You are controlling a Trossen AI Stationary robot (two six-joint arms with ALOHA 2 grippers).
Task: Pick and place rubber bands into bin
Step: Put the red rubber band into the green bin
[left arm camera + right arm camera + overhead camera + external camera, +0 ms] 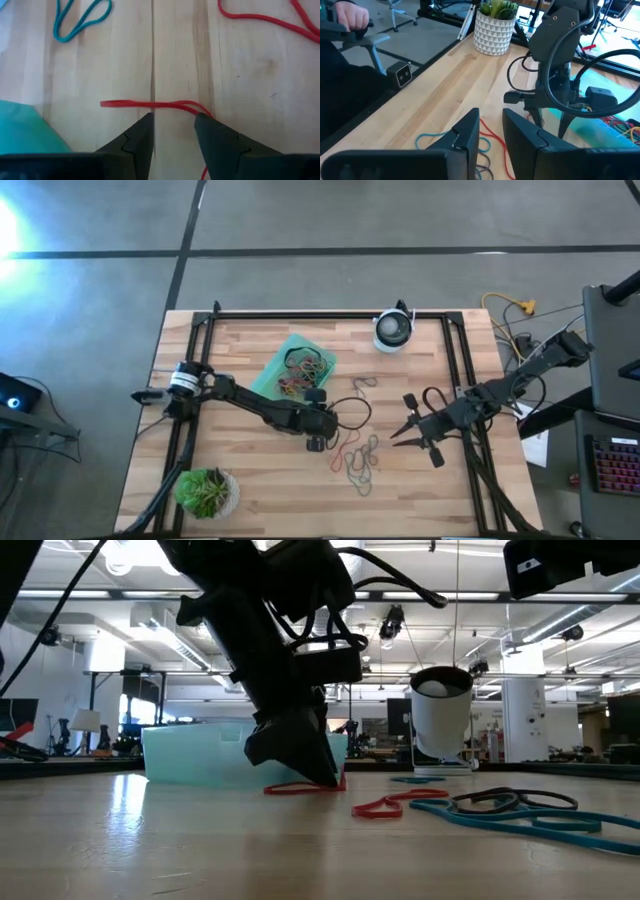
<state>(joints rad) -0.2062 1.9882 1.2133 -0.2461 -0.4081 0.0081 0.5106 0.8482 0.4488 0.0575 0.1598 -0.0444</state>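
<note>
- Wooden tabletop [250, 460] with a black frame stands on a grey floor; a potted plant [207, 492] sits at its front left corner.
- Bin [295, 368], left of centre toward the far edge, already holds several rubber bands [305, 376].
- Left hand [316, 443], on an arm stretched from the left edge to mid-tabletop, points down with fingers [137, 140] parted, tips touching the wood astride a red rubber band [150, 105], not clenched on it.
- Loose bands [360, 460] lie just right of it.
- Right hand [400, 432] hovers right of centre, fingers slightly apart, holding nothing.
- White-and-black round device [393, 330] sits by the far edge.
</note>
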